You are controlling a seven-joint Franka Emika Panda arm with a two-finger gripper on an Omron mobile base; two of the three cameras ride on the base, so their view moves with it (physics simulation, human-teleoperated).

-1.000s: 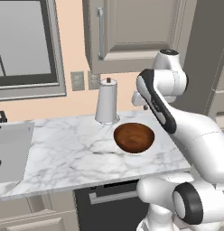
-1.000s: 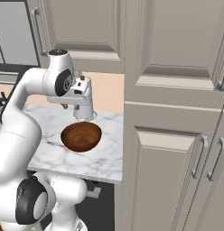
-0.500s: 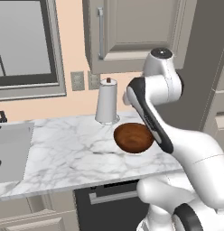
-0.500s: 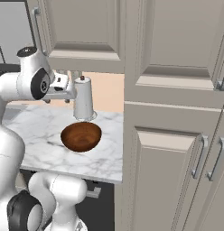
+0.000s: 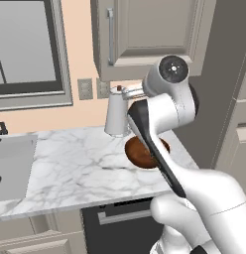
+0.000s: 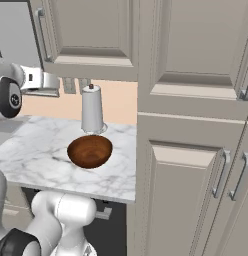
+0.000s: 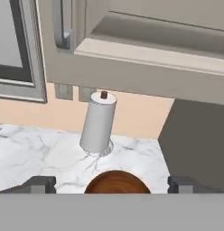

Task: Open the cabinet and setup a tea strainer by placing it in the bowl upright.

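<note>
Counter station, cabinet shut, gripper raised.
Left: marble counter (image 5: 70, 163). Centre: paper towel roll (image 6: 92, 109) standing at the wall; bowl (image 6: 89, 151) just in front of it, upright. Above: cabinet (image 5: 150, 34), door closed, handle (image 5: 110, 35) on its left edge. Gripper (image 7: 111, 184) raised short of the bowl, jaws spread wide, holding nothing.

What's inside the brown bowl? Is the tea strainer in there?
The bowl on the marble counter looks empty; you can see its bare wooden inside and no strainer. The cabinet above is shut, so whatever is inside it is hidden behind the door.
</note>
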